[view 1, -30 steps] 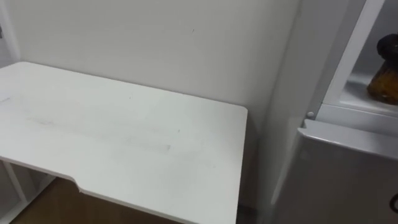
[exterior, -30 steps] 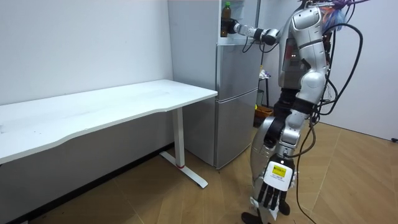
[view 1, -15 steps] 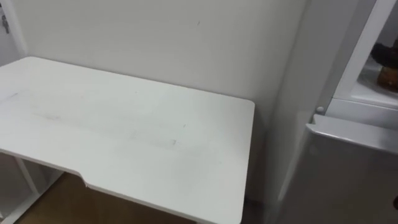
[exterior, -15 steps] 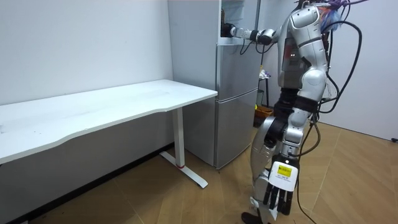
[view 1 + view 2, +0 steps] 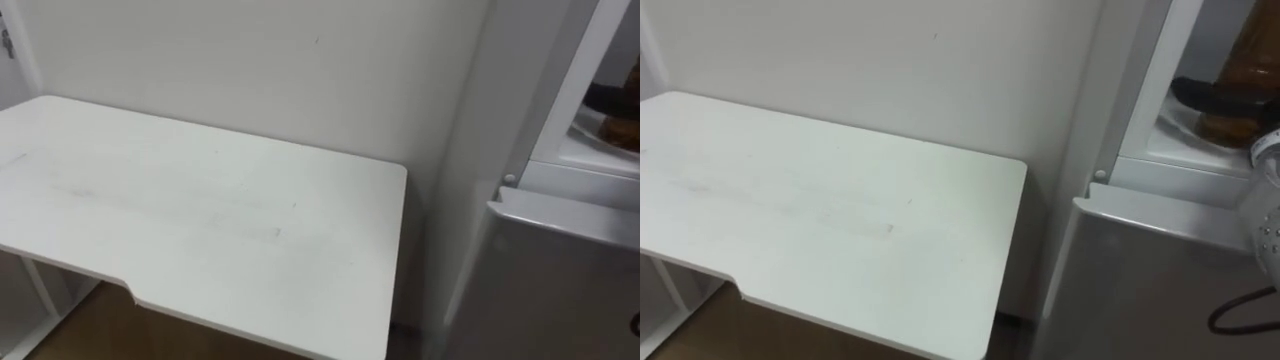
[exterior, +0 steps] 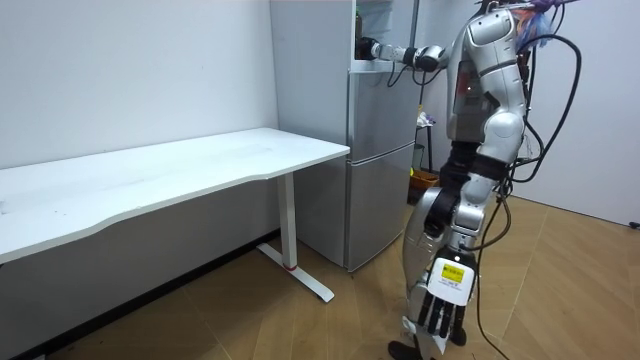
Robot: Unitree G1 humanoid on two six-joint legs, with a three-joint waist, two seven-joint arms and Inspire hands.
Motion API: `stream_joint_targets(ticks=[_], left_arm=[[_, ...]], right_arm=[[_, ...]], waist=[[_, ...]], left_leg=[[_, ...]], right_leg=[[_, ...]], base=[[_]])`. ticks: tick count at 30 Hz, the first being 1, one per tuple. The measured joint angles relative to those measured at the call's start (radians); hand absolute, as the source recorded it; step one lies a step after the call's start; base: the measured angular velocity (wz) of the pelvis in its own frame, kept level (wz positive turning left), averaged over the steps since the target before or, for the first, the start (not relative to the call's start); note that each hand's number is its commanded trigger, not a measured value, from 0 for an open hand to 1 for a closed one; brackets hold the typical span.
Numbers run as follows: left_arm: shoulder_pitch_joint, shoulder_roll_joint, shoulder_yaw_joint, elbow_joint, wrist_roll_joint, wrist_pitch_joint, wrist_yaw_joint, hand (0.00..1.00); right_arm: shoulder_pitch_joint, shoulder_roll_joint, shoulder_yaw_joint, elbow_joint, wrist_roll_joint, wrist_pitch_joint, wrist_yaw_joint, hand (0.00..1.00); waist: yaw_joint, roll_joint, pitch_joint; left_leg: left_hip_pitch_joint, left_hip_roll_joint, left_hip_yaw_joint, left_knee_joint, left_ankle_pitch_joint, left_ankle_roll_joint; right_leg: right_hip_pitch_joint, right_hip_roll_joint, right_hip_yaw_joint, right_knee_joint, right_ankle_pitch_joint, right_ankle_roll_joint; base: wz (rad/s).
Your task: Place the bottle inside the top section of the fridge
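We find ourselves in a spare test room fitted out for housework, not a lived-in kitchen: plain white walls (image 6: pixel 130 70), a wood-plank floor (image 6: pixel 570 300), a long white table (image 6: pixel 150 175) against the wall, and a silver fridge (image 6: pixel 380 160) just beside the table's end.

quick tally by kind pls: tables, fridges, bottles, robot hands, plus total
table: 1
fridge: 1
bottle: 1, in the fridge's open upper part
hands: 2, left hand hanging low, right hand reaching into the upper fridge
total: 5
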Motion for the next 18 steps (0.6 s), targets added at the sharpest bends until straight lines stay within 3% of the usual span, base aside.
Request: stream_joint_targets(ticks=[18], left_arm=[[0.001,0.0,0.009,0.003,0.0,-0.029,-0.003,0.0]], right_arm=[[0.011,0.0,-0.001,-0.006,0.0,0.009,0.042,0.0]], waist=[[-0.024,-0.007,-0.0064]], left_leg=[[0.05,0.003,0.03,-0.025,0.0,0.0]], right_leg=[[0.025,0.0,0.03,-0.002,0.0,0.0]], base=[[-0.05]])
